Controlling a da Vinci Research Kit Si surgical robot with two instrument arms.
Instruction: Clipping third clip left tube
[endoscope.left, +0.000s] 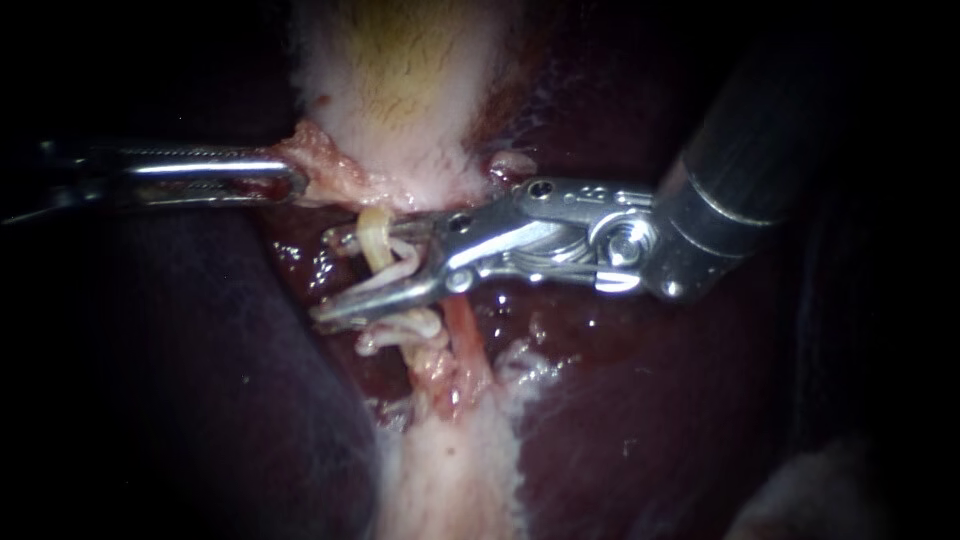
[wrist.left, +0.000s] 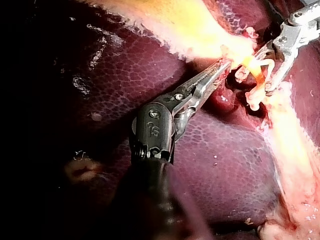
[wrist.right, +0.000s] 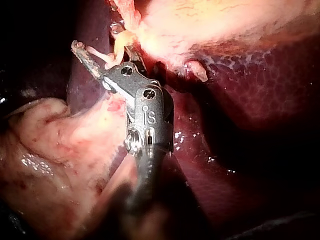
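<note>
**Right jaws gaping around the left tube, left jaws clamped on the tissue edge**

So here's what your endoscope view showed. Your right instrument (endoscope.left: 330, 277) had its shaft running in from the upper right, and its jaws stood wide apart. The left tube (endoscope.left: 376, 240), a pale yellow strand, ran through that gap and lay across the upper jaw near its tip. The jaws weren't squeezing it from both sides, so there was no grip, just a tube sitting between them. Your right wrist view agreed: the jaws were spread with the pale strand between them.

Just beside it was a reddish tube (endoscope.left: 462, 332), which passed behind the lower jaw. Some whitish loops (endoscope.left: 400, 325) sat right under that jaw. I honestly couldn't tell if they were clips or just tissue.

Your left instrument (endoscope.left: 292, 182) had its jaws closed tight on a fringe of pinkish tissue (endoscope.left: 325, 165). That fringe was at the lower edge of the pale yellowish tissue (endoscope.left: 400, 90). Dark red liver (endoscope.left: 650, 400) lay all around.
</note>
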